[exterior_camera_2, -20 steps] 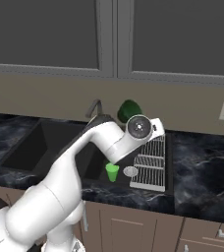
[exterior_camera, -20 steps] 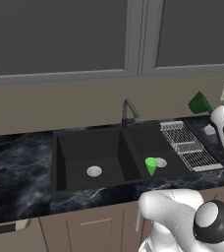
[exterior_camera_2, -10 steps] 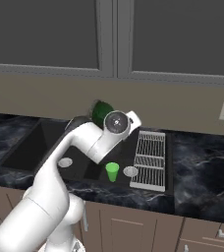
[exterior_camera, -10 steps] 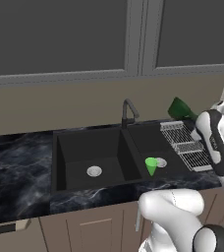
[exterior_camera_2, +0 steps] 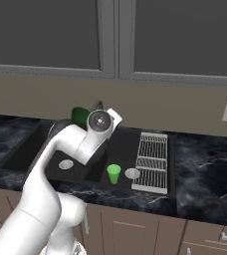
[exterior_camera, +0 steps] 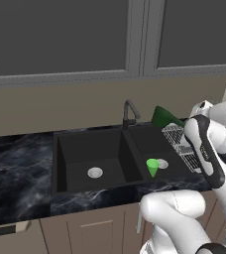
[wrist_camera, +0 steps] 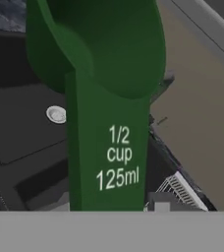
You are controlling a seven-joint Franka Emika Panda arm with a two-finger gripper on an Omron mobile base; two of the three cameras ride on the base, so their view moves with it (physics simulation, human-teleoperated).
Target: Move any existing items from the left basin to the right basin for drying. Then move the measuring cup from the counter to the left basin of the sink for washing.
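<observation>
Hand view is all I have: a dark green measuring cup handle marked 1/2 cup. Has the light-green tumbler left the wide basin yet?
Observer: Yes. The light-green tumbler stands upright in the narrower right basin, beside its silver drain.
Operator: And where is the measuring cup relative to the sink?
Observer: The measuring cup is up in the air near the gooseneck faucet at the back of the sink, well above both basins and touching nothing below it.
</observation>
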